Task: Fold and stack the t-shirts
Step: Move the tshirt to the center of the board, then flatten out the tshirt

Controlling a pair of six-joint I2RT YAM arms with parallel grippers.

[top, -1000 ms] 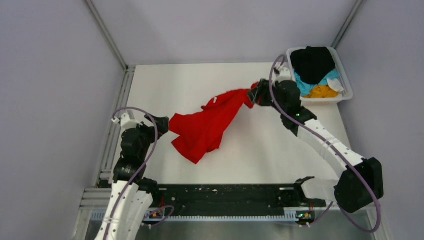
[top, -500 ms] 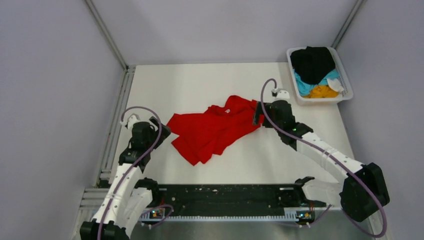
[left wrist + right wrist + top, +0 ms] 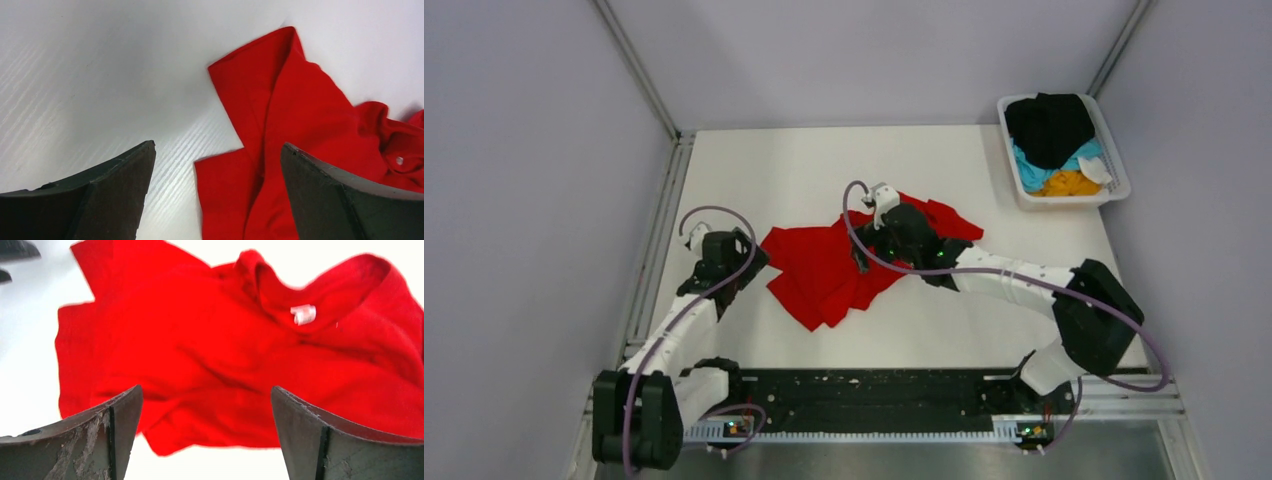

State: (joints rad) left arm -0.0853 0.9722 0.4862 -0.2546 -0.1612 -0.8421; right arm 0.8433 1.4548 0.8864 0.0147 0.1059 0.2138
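The white table [image 3: 804, 165] fills most of what I see from above, and my two arms reach out over it from the near edge. The red t-shirt [image 3: 819, 265] lies rumpled on the middle of the table, not folded. Its cloth runs from just in front of my left pincer across to a corner that shows past my right arm on the far right side. A white basket [image 3: 1074, 203] stands at the far right corner of the table, well apart from the red t-shirt. In it a black t-shirt [image 3: 1049, 125] lies heaped at the back, a light blue t-shirt [image 3: 1029, 170] shows under it, and an orange-yellow t-shirt [image 3: 1069, 184] sits at the front. My left pincer [image 3: 217, 146] is low at the left edge of the red cloth with its jaws as wide apart as they go. It has hold of nothing. Between its fingers I see bare table and a doubled-over flap of red cloth beyond. My right pincer [image 3: 206, 388] hangs over the middle of the t-shirt, jaws spread wide too, and no cloth is caught between them. The red spreads out flat and wrinkled under it. The neck opening lies toward the far right in that view, and the small white label [image 3: 304, 314] shows inside the collar.
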